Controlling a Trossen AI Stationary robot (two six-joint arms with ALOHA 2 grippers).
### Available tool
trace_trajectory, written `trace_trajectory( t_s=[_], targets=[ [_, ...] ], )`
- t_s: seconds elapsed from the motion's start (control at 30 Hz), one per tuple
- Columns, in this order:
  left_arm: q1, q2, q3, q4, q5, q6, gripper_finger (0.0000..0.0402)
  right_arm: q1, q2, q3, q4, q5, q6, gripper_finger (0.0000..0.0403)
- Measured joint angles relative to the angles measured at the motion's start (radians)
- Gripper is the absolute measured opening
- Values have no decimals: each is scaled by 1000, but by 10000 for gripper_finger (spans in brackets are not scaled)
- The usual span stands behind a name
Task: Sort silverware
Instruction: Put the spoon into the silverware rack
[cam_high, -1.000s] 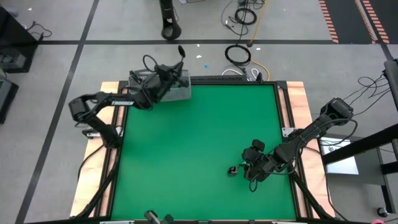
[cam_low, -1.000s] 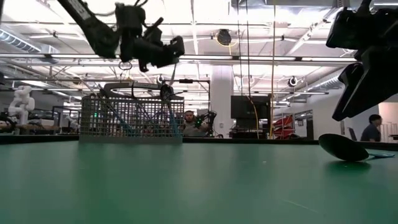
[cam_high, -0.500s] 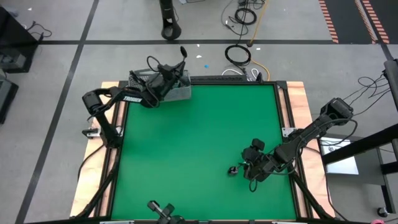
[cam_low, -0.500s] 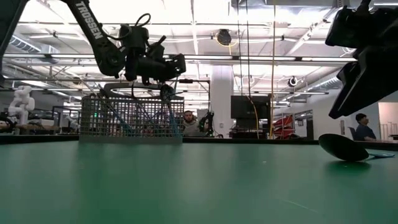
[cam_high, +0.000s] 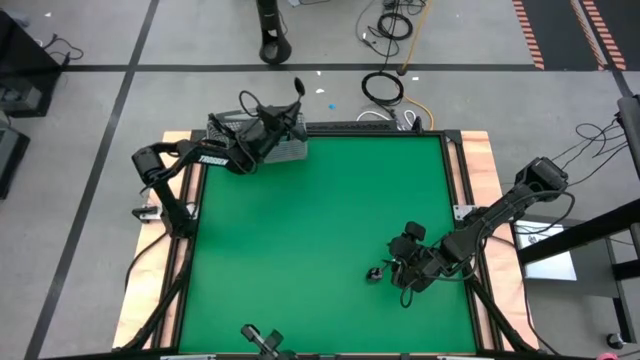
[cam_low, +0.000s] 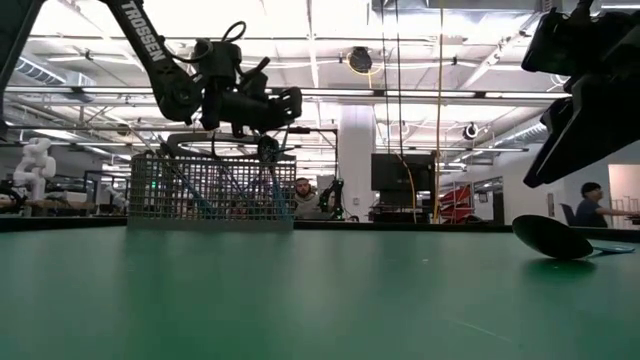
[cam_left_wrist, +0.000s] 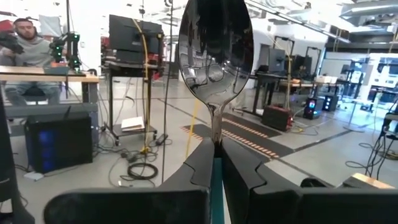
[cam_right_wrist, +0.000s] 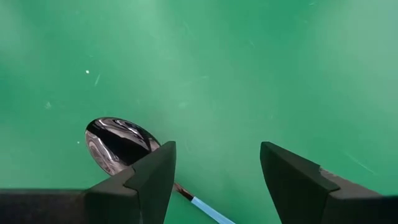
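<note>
Over mesh basket (cam_high: 258, 140) at bench (cam_high: 320, 230) far corner, I see left claw (cam_left_wrist: 214, 163) clamped on spoon (cam_left_wrist: 214, 50), bowl up. Well away from basket, right claw (cam_right_wrist: 214, 174) spread wide, low over blue-handled spoon (cam_right_wrist: 121, 146) lying on bench.

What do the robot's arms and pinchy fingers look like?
Both arms are dark, nearly black, made of jointed tube-like pieces. The left arm has white "TROSSEN" lettering on its side and a looping black cable near the left gripper. The right arm is the same dark colour. The right gripper has two chunky, flat, black fingers with angled tips.
</note>
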Motion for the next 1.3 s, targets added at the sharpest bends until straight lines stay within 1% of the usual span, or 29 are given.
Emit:
trace_trajectory(
  t_s=[0.37,0.5,0.6,0.67,0.73,0.8,0.87,0.97,1.03,1.07,1.17,1.23,1.3],
  targets=[
    [1,0,1,14,0,-2,87,0,0,0,0,-5,10,224],
    [-8,-21,1,39,0,-1,92,0,0,0,0,-5,10,224],
    [-28,-60,1,67,9,-1,93,0,0,0,-1,-5,10,224],
    [-48,-100,1,64,39,8,93,0,0,0,0,-5,10,224],
    [-75,-137,2,53,90,43,93,0,0,0,-1,-5,10,224],
    [-119,-176,2,-14,165,66,93,0,0,0,-1,-5,9,224],
    [-182,-201,24,-154,225,100,93,0,0,0,0,-5,9,224],
    [-295,-210,67,-434,238,112,93,0,0,0,0,-5,9,224],
    [-376,-198,89,-561,231,128,93,0,0,0,-1,-5,10,224],
    [-417,-184,98,-588,219,134,93,0,0,0,1,-5,10,224],
    [-526,-130,98,-593,163,129,93,0,0,0,1,-10,11,224],
    [-581,-88,98,-568,135,91,93,0,0,0,1,-43,21,224],
    [-625,-44,98,-536,132,17,93,0,0,0,8,-86,40,224]
  ],
)
